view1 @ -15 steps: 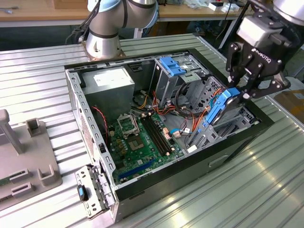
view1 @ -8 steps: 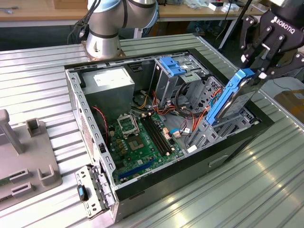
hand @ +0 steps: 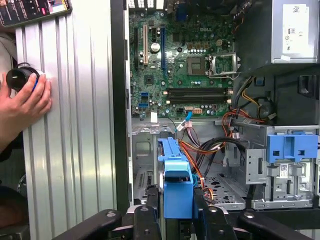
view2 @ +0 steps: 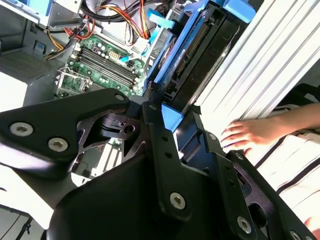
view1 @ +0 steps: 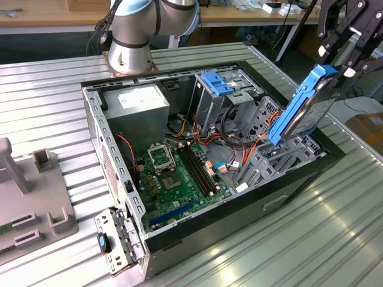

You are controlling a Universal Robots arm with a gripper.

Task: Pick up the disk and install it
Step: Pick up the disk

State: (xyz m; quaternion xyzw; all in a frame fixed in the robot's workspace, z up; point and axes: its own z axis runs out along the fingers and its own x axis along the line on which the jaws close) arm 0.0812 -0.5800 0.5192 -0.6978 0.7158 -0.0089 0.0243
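Note:
The disk (view1: 304, 112), a grey hard drive in a bright blue carrier frame, hangs tilted on edge over the right end of the open computer case (view1: 114, 155). Its lower end is just above the metal drive cage (view1: 266, 160). My gripper (view1: 339, 67) is shut on the disk's upper end, at the exterior view's top right. In the second wrist view the black fingers (view2: 155, 125) clamp the blue frame of the disk (view2: 200, 45). In the first wrist view the disk (hand: 176, 172) points down into the case between the fingers (hand: 207, 220).
A fixed blue bracket (view1: 216, 82) tops the other cage deeper in the case, with the motherboard (view1: 173, 179) and loose cables beside it. A person's hand (hand: 25, 100) rests on the ribbed table beside the case. The arm's base (view1: 134, 36) stands behind; a grey fixture (view1: 30, 191) lies left.

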